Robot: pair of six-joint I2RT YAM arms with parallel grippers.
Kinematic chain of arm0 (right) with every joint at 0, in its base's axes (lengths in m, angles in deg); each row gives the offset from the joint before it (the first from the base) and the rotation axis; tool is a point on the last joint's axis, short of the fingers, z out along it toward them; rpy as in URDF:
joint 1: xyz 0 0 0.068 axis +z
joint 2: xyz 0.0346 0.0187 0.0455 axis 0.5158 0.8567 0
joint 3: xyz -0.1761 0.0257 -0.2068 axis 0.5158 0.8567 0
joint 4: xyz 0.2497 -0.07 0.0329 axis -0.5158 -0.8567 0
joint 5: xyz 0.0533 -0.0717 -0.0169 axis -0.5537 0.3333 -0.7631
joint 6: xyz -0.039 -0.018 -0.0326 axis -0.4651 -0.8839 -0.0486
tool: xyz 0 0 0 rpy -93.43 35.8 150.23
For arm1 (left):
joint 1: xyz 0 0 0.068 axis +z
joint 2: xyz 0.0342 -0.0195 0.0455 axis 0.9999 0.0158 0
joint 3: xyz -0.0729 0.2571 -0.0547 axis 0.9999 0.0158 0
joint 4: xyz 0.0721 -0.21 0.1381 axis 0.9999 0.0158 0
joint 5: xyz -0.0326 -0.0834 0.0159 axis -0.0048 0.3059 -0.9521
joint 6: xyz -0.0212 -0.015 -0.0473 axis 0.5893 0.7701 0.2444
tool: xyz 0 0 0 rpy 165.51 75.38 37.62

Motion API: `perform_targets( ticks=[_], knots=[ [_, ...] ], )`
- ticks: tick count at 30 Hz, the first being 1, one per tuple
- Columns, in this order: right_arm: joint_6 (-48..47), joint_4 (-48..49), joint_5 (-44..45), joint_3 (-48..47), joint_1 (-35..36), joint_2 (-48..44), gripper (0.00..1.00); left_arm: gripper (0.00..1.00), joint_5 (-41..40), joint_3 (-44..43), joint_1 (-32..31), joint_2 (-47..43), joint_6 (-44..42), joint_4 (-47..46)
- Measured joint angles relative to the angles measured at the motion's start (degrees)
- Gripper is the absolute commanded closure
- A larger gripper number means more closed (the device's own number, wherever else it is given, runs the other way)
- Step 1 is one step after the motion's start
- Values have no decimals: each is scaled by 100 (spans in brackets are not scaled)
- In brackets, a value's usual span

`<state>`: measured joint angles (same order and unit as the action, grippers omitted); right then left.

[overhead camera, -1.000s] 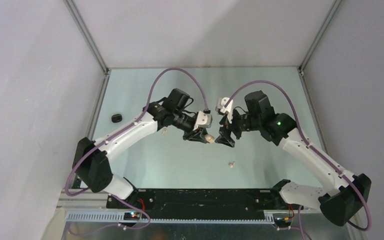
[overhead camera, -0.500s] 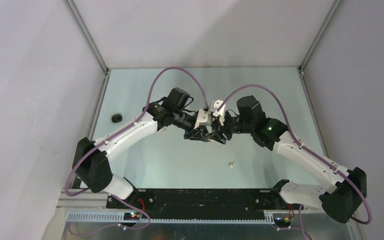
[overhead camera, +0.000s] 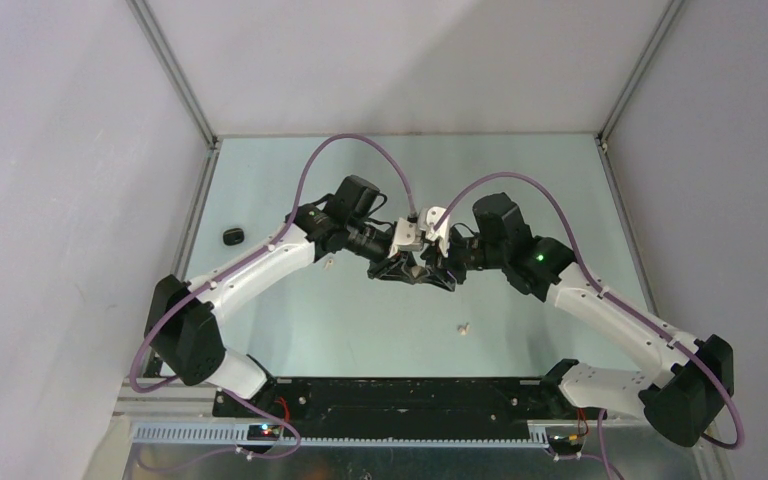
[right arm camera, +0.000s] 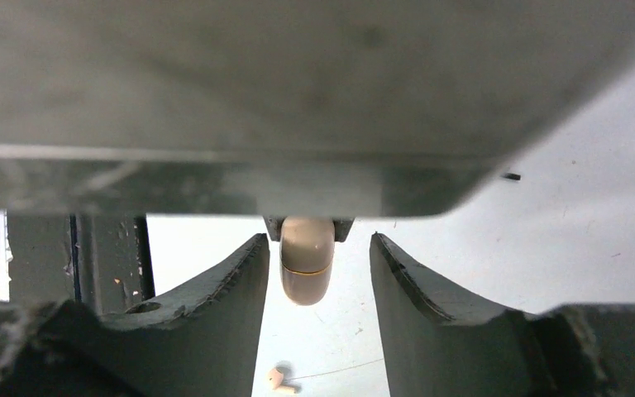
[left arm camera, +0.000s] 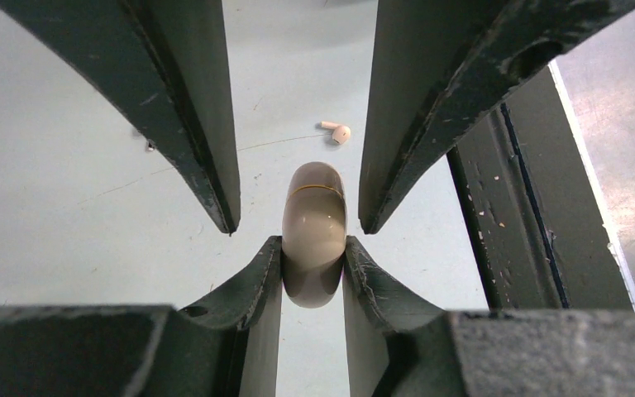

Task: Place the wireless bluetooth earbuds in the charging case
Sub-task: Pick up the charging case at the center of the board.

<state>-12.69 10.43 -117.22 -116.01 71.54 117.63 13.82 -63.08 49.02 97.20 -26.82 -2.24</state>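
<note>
1 cream earbud (overhead camera: 465, 327) lies on the surface (overhead camera: 360, 320), nearer the bases than the case (left arm camera: 314, 207). The left claw (left arm camera: 312, 244) is clamped on the case. The right claw (right arm camera: 318, 240) flanks it, fingers apart, not touching. Another earbud (overhead camera: 328, 264) lies left of the case.

top external: high above the near edge, looking down on the whole bench (overhead camera: 360, 330).
left wrist: close up, facing right at the charging case (left arm camera: 314, 236).
right wrist: close up, facing left at it.
shared: charging case, one white earbud (left arm camera: 336, 132) on the bench.
</note>
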Motion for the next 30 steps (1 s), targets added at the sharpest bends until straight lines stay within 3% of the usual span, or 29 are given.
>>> perform_targets(
  ticks=[7, 19, 30],
  knots=[
    [-24, -35, -33, 2, -13, 11, 48, 100, 17, 0, 0, 0, -2, 9],
    [-44, 74, -17, 0, -4, 116, 35, 100, 22, 0, 2, 0, -9, 170],
    [-57, -72, -494, 11, -199, 116, 42, 100, 76, 0, 0, -2, -9, 173]
  ],
)
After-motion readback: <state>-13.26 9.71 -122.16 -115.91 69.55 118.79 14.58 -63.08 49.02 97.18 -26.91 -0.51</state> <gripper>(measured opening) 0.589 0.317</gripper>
